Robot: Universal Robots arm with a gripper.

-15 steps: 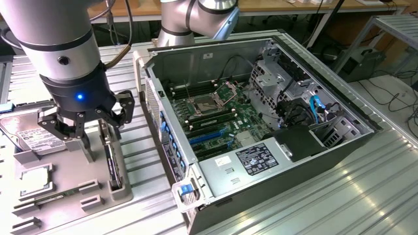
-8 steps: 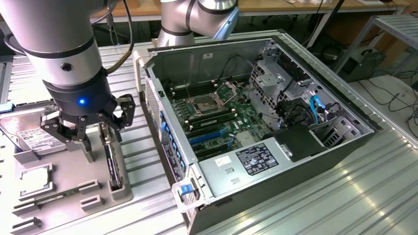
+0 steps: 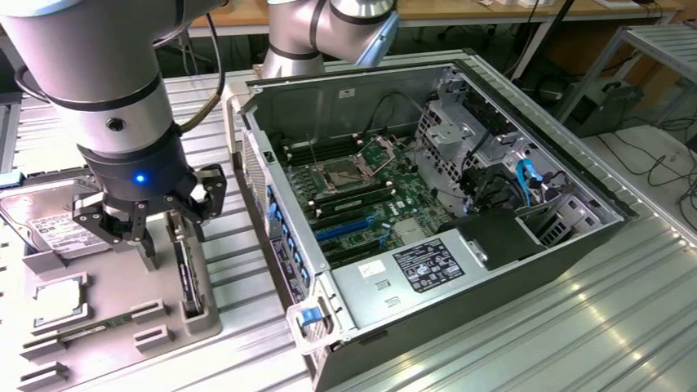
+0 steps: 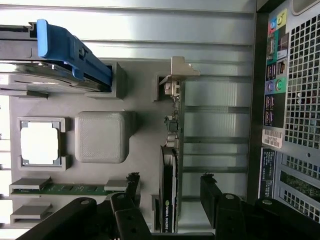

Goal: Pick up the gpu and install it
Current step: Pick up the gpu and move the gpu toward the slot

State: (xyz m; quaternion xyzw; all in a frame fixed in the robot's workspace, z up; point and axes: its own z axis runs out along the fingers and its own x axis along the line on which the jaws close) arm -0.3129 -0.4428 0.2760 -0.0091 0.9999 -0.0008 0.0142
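Spread wide and holding nothing, the gripper (image 3: 153,237) is hanging directly over the gpu (image 3: 188,273), with one finger (image 4: 132,186) on each side of the card and a clear gap between each finger and the card. The gpu is standing on its edge in a narrow slot along the edge of the grey tray (image 3: 114,282) that faces the computer case (image 3: 316,106). The tray is sitting at the exterior view's left and the case at its right. The card's long axis is running from near to far, roughly parallel to the side of the case, so the fingers are facing its two broad faces across its thin width. In the wrist view the silver bracket (image 4: 177,75) is showing at one end, and the fingers are bracketing the dark cooler part towards the other end. The tray's other recesses are holding a hard drive (image 4: 30,65) with a blue handle, a square CPU chip (image 4: 40,142), a memory stick (image 4: 65,189) and a plain grey block (image 4: 102,136). The case is lying open on its side, exposing the motherboard (image 3: 376,200), a CPU socket (image 3: 343,173) and blue expansion slots (image 3: 348,224); the card is not yet lifted.
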